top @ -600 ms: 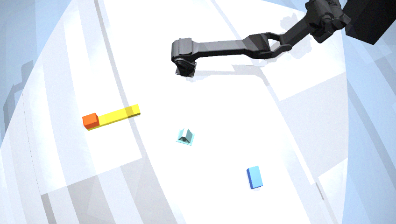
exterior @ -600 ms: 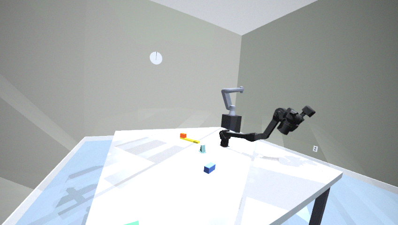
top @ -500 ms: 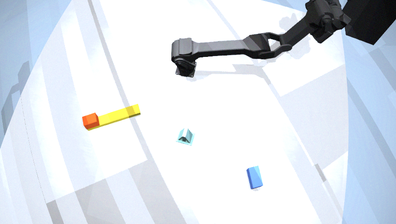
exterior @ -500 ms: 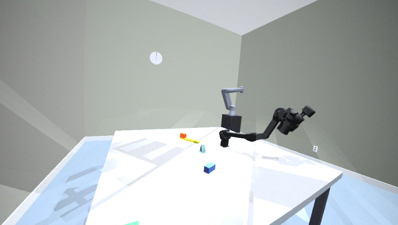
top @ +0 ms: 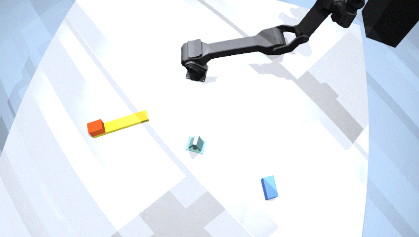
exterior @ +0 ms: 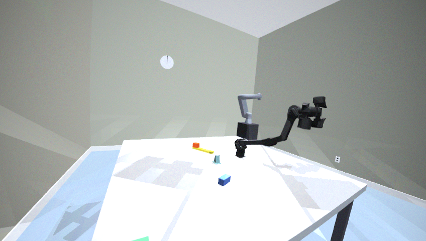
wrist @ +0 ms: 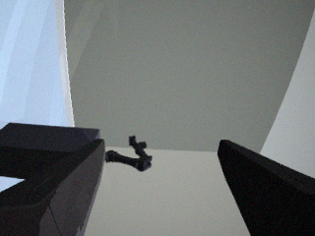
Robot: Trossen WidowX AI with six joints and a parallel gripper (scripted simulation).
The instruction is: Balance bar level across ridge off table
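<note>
The bar (top: 124, 122) (exterior: 204, 150), yellow, is down on the table, off the ridge and well apart from it, so no balancing act at this moment! Biggest thing out here is that white table (top: 164, 97) (exterior: 149, 206), streaked with grey shadows. Across one side of it stretches the black arm (top: 235, 47) (exterior: 270, 140), bending upward at its far end, well away from the bar. And the gripper (exterior: 322, 112) (wrist: 163, 147)? Fingers well parted, nothing between them, raised high above the table top. Behind the table stands a second arm (exterior: 244, 107), grey, up on a dark pedestal (top: 391, 23) (exterior: 247, 130), while a round clock (exterior: 167, 62) hangs on the wall. Down the scale we go: a blue block (top: 269, 187) (exterior: 224, 179) lies on the table, well apart from the bar, with the ridge between them. There's the ridge (top: 195, 144) (exterior: 217, 159), teal, upright on its thin square base, nothing laid across it. And smallest of the group, an orange block (top: 96, 127) (exterior: 195, 145) sits on top of one end of the bar.
</note>
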